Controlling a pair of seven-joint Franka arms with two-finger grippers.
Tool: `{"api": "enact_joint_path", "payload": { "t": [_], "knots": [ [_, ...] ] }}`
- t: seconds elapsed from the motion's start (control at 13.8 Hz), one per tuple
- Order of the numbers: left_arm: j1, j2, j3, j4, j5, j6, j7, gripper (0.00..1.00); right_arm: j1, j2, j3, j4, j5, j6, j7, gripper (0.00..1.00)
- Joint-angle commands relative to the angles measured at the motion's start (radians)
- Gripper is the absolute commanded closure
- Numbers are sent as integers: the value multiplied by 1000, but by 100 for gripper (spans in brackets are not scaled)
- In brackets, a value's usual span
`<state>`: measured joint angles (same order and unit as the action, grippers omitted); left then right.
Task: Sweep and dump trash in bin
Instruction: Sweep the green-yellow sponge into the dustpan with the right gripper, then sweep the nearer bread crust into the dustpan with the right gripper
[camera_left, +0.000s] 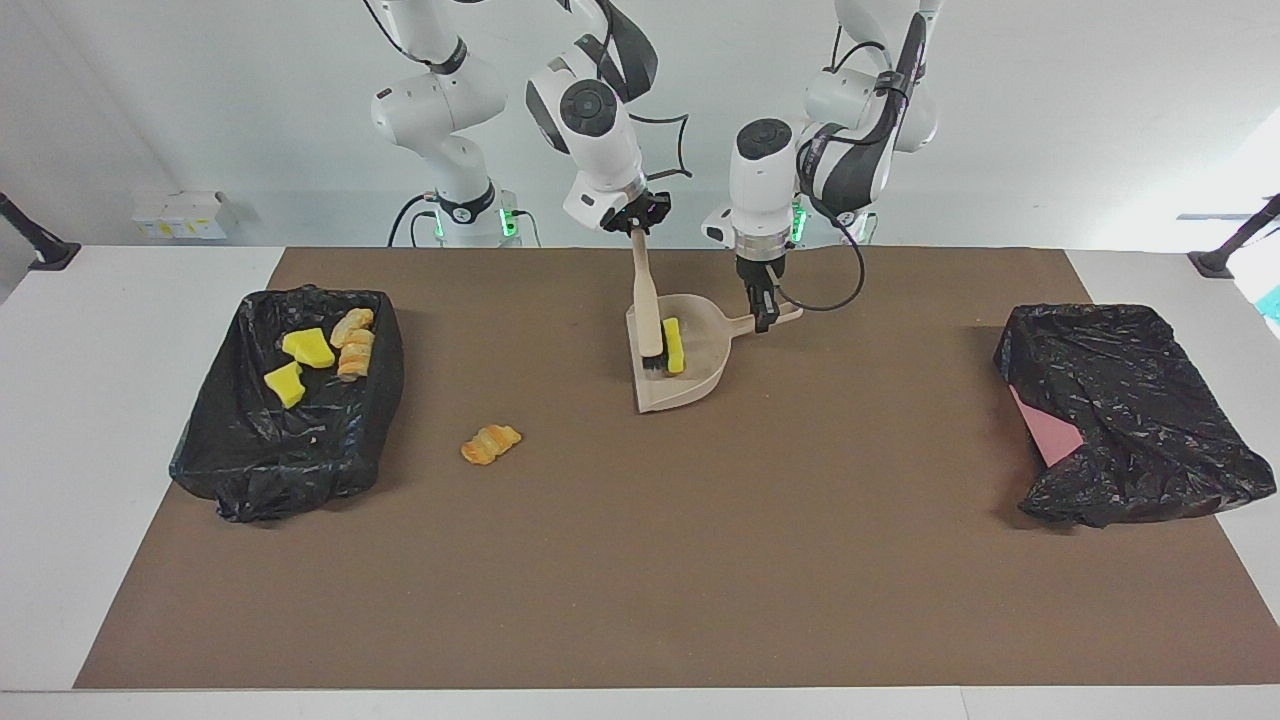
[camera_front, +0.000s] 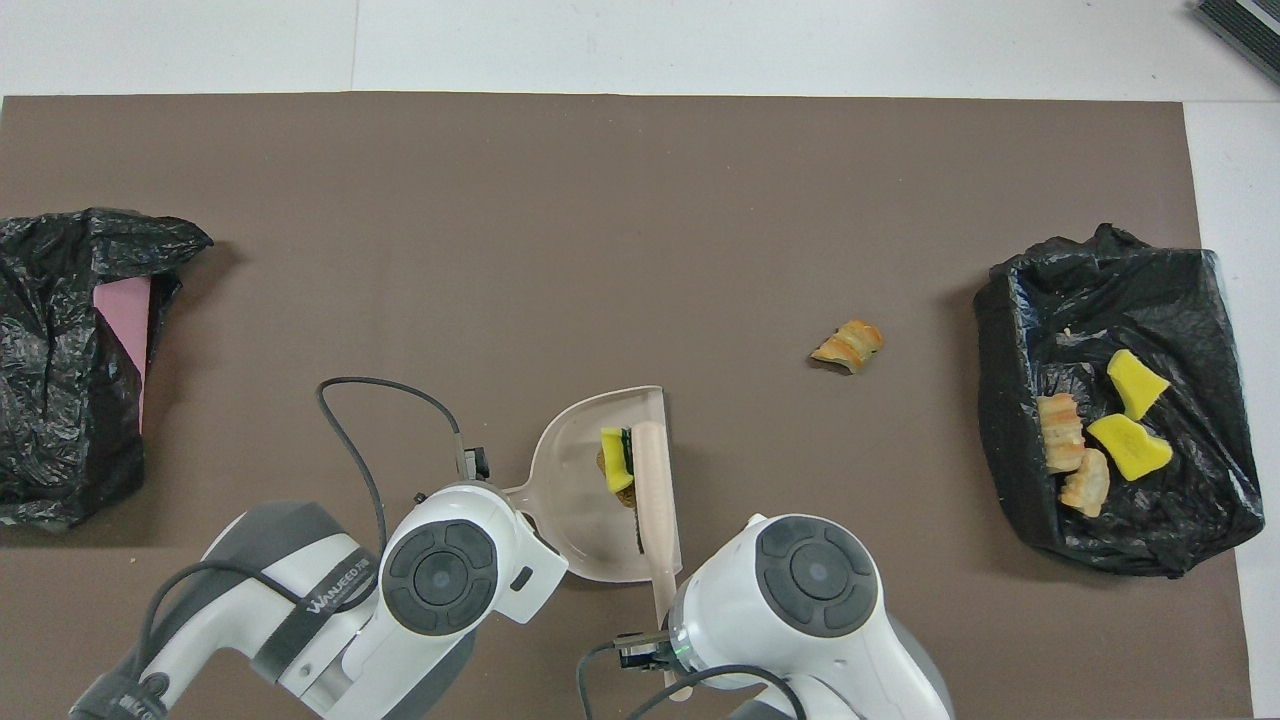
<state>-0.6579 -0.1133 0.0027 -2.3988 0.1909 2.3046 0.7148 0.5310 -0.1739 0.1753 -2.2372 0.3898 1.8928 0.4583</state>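
— Progress first: how far have we got?

— Four scraps already lie in the black-lined bin (camera_left: 290, 400) at the right arm's end of the table: two yellow sponge pieces (camera_left: 298, 363) and two croissant lumps (camera_left: 353, 343). Our dustpan (camera_left: 685, 352) rests on the brown mat (camera_left: 640, 560) with the green-backed sponge (camera_left: 673, 345) inside it. In the overhead view a brown lump (camera_front: 604, 461) peeks out beside that sponge, mostly hidden.

— And the tools?

— Our right gripper (camera_left: 640, 218) is pinched on the brush (camera_left: 648, 305) handle, bristle end down inside the pan's mouth, against the sponge. Our left gripper (camera_left: 764, 300) is clamped on the dustpan handle, holding the pan flat.

— What is left?

— We judge the pan must be carried to the bin and tipped. One croissant piece (camera_left: 490, 443) lies loose on the mat, between pan and bin, farther from us than the pan; we judge it needs another sweep.

— Anything in the way?

— Nothing blocks the route to the bin. A second black bag (camera_left: 1125, 415) with a pink edge sits at the left arm's end, well apart.
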Motion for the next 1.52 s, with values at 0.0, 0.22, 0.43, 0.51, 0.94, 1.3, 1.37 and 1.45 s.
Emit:
{"api": "enact_joint_path", "payload": {
  "t": [0.0, 0.22, 0.43, 0.51, 0.94, 1.3, 1.37, 1.45],
  "knots": [
    [29, 7, 0, -14, -48, 64, 37, 100, 0, -10, 6, 31, -141, -30, -29, 100],
    [69, 23, 2, -13, -183, 98, 150, 100, -9, -3, 6, 65, -212, -79, -30, 100],
    [99, 37, 0, -11, -209, 153, 156, 100, -78, 56, 1, 125, -282, -92, -90, 100],
    [99, 40, 0, -11, -238, 170, 164, 100, -100, 69, 1, 136, -290, -92, -130, 100],
    [162, 55, 2, 7, -309, 177, 250, 100, -362, 211, -2, 277, -443, -106, -367, 100],
    [277, 46, 2, 122, -343, -55, 365, 100, -488, 307, -2, 324, -548, -87, -380, 100],
    [306, 35, 2, 124, -347, -65, 394, 100, -505, 330, -2, 329, -546, -95, -379, 100],
    [313, 12, 5, 124, -347, -79, 422, 100, -508, 344, -3, 321, -545, -92, -369, 100]
  ]
}}
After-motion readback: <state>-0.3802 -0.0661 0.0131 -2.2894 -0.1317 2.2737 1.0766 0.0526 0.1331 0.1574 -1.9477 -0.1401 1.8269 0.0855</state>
